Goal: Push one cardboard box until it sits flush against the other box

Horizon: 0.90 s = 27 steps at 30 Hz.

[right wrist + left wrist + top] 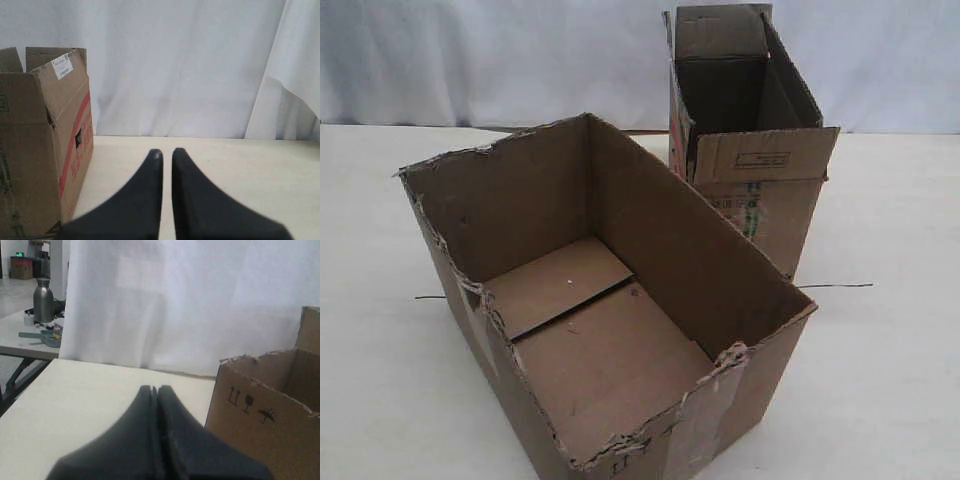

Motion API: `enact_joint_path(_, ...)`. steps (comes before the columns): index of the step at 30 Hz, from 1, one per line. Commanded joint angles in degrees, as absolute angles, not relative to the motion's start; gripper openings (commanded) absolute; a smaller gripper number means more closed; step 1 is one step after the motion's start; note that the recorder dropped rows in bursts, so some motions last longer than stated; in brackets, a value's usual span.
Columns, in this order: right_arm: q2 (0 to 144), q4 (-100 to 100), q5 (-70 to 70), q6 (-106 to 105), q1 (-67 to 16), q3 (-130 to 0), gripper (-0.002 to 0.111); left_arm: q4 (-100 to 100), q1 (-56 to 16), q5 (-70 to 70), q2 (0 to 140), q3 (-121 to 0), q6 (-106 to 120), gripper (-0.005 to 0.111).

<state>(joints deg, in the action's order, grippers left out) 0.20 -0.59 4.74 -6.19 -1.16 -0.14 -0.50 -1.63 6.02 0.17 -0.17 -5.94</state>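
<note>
Two cartons on the table [880, 380]: the wide torn box [610, 310] up front, the tall box [745, 140] behind it, close but with a gap. Left gripper [155, 388] pinched closed, right gripper [167, 152] a hair apart, both holding nothing.

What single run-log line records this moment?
wide box: apart from tall box | left gripper: shut | right gripper: slightly open, empty

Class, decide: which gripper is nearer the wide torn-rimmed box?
Left. The left gripper sits beside the wide torn-rimmed box; the right gripper sits by the taller labelled box instead.
</note>
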Motion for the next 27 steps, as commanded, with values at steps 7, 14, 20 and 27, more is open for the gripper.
enact_joint_path(7, 0.00, -0.90, 4.56, -6.46, -0.85, 0.00, 0.005, -0.92, -2.03, 0.00, 0.00, 0.00, -6.14, 0.000)
enact_joint_path(14, 0.00, -0.90, 4.56, -6.46, -0.85, 0.00, 0.005, -16.65, -2.03, -4.98, 0.00, 0.00, -21.26, 0.000)
enact_joint_path(20, 0.00, -0.90, 4.56, -6.46, -0.85, 0.00, 0.005, -16.29, -2.03, -8.97, 0.00, 0.00, -21.55, 0.000)
enact_joint_path(27, 0.00, -0.90, 4.56, -6.46, -0.85, 0.00, 0.005, -5.55, -2.03, -4.00, 0.00, -3.98, -24.25, 0.000)
